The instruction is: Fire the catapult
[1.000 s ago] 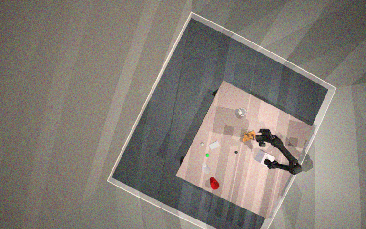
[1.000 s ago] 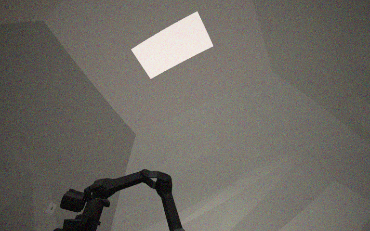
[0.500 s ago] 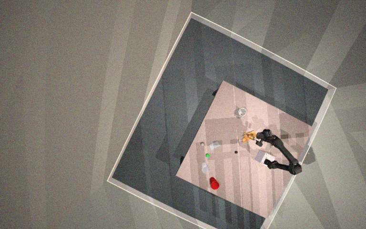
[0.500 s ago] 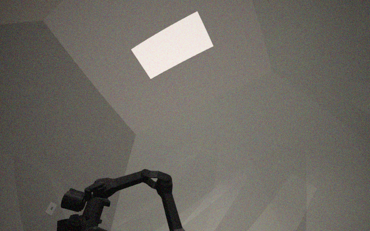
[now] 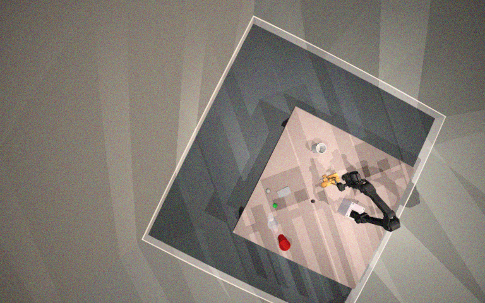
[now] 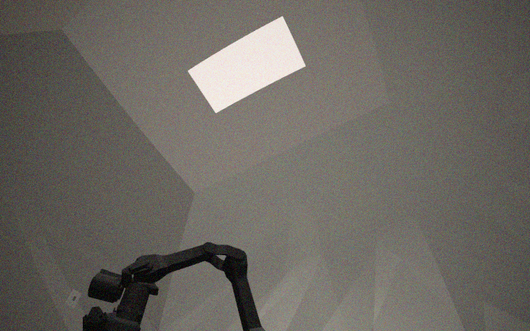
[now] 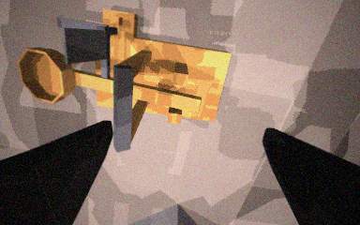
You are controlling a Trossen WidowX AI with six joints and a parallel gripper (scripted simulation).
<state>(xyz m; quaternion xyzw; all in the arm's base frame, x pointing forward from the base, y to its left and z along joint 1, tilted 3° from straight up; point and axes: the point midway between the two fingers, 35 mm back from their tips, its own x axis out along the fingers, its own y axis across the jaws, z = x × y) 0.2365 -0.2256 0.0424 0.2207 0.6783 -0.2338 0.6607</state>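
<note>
The catapult (image 7: 155, 80) lies on the table (image 5: 321, 246), seen from the wrist view with its orange base plate to the right, its throwing arm running left, and the cup (image 7: 44, 75) at the far left end; the cup appears to hold no ball. From the top view the catapult (image 5: 329, 179) sits just beside the tool (image 5: 340, 185), with the white mug (image 5: 319, 147) near it, further up the table. Two small balls, one green (image 5: 274, 205) and one pale (image 5: 268, 190), rest well apart from the catapult on the far side of the table; which is the intended ball cannot be told. The tool (image 7: 187, 141) stands fully apart with nothing between its fingers, hovering over the catapult base. The step in hand appears to be aiming: set the fingers squarely across the base plate, not the arm or crossbar, and rotate slowly until the arm axis lines up with the mug.
</note>
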